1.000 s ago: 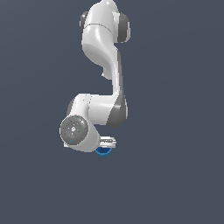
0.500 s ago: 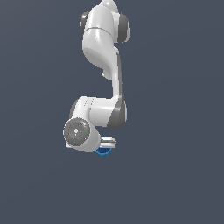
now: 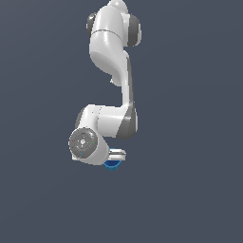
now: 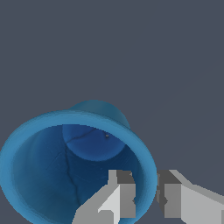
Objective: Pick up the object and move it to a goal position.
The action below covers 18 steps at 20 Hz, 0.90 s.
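The object is a bright blue round cup [image 4: 65, 166] with a darker hollow inside. In the wrist view its rim runs between my two grey fingertips: one finger [image 4: 120, 194] is inside the cup, the other [image 4: 175, 197] outside the wall. My gripper [image 4: 146, 192] is shut on that rim. In the exterior view the cup [image 3: 112, 164] shows only as a small blue sliver under the white hand, and the gripper [image 3: 115, 156] is mostly hidden by the wrist.
The white arm [image 3: 114, 57] reaches down from the top of the exterior view to a bent wrist [image 3: 85, 144]. All around is plain dark grey ground [image 3: 190, 142] with no other objects in sight.
The wrist and the cup have moved slightly toward the exterior view's right and a little lower, with the cup still held.
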Tool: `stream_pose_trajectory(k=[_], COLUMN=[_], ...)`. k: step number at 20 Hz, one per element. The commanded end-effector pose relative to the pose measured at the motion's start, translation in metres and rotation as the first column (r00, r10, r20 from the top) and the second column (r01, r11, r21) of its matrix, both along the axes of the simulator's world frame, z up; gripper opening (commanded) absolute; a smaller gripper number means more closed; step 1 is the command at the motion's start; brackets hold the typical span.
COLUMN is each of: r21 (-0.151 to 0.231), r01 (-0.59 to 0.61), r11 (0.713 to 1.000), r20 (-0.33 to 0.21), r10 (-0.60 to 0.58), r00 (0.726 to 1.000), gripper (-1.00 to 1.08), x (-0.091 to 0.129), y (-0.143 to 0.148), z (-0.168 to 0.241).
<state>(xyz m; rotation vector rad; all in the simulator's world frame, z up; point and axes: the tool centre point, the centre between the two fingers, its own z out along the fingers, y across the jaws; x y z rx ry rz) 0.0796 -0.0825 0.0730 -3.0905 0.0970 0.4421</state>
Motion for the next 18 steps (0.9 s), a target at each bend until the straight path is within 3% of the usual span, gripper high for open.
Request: stream_pose_trajectory(k=[1,10,18], r21=[0.000,0.000,0.000], r01=[0.000,0.000,0.000], r11=[1.000,1.000,1.000], r20=[-0.001,-0.001,-0.001], r10=[0.000,0.000,0.000], r00=[1.000,1.000,1.000], gripper=[-1.00,-1.00,-1.00], x=[-0.001,-0.012,-0.038], y=[0.000,0.000,0.001], z=[0.000,0.005,0.017])
